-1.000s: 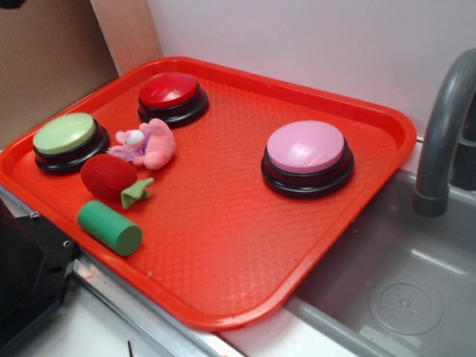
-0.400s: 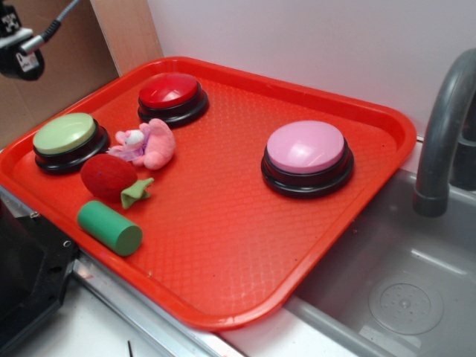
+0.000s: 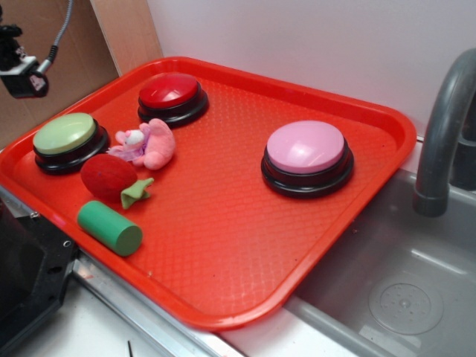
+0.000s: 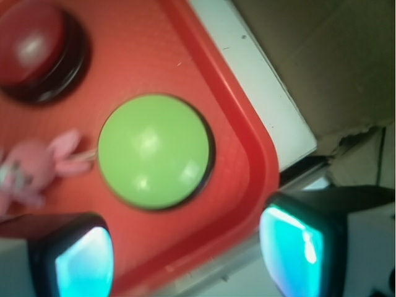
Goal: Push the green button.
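The green button (image 3: pixel 65 134) is a pale olive dome on a black base at the left corner of the red tray (image 3: pixel 223 253). In the wrist view it (image 4: pixel 153 150) lies below the camera, just ahead of the fingers. My gripper (image 4: pixel 185 260) hangs high above the tray's left edge; its jaws stand wide apart with nothing between them. In the exterior view only a black part of the arm (image 3: pixel 22 74) shows at the top left, above and left of the button.
On the tray: a red button (image 3: pixel 171 93), a pink button (image 3: pixel 306 149), a pink plush toy (image 3: pixel 145 143), a red strawberry toy (image 3: pixel 110 176), a dark green cylinder (image 3: pixel 109 227). A grey sink (image 3: pixel 401 290) and faucet (image 3: pixel 446 126) are at the right. Cardboard stands behind.
The arm has come into the exterior view at the top left and moved slightly lower. Nothing on the tray has moved.
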Available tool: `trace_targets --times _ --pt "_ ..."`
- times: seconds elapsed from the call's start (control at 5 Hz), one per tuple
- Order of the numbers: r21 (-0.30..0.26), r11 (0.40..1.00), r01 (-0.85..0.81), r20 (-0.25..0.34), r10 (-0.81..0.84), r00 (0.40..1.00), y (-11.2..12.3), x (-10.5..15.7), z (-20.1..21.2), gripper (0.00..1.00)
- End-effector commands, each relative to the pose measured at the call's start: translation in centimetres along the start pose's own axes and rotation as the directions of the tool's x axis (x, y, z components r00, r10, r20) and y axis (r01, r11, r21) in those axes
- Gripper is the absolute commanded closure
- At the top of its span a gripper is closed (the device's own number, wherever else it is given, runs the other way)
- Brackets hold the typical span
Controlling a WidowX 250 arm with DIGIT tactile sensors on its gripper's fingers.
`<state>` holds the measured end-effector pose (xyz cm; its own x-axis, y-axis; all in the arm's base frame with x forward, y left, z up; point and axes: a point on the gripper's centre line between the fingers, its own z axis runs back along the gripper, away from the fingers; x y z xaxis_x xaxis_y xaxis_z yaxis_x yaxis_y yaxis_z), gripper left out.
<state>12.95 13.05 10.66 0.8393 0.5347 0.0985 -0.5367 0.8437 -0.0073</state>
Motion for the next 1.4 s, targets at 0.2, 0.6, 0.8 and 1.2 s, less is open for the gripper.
trace_targets --times 0.2,0.6,0.8,1.2 --pt "0.058 0.987 -0.149 -0.006 0.149 0.989 -1.0 1.8 -5.4 0.00" --pt "0.066 0.986 -0.153 -0.028 0.155 0.987 -1.0 0.8 -6.2 0.00" --pt "0.069 0.986 -0.151 -0.043 0.155 0.987 -0.9 0.3 -6.5 0.00" --pt "0.066 0.987 -0.149 -0.024 0.151 0.988 -1.2 1.0 -4.3 0.00"
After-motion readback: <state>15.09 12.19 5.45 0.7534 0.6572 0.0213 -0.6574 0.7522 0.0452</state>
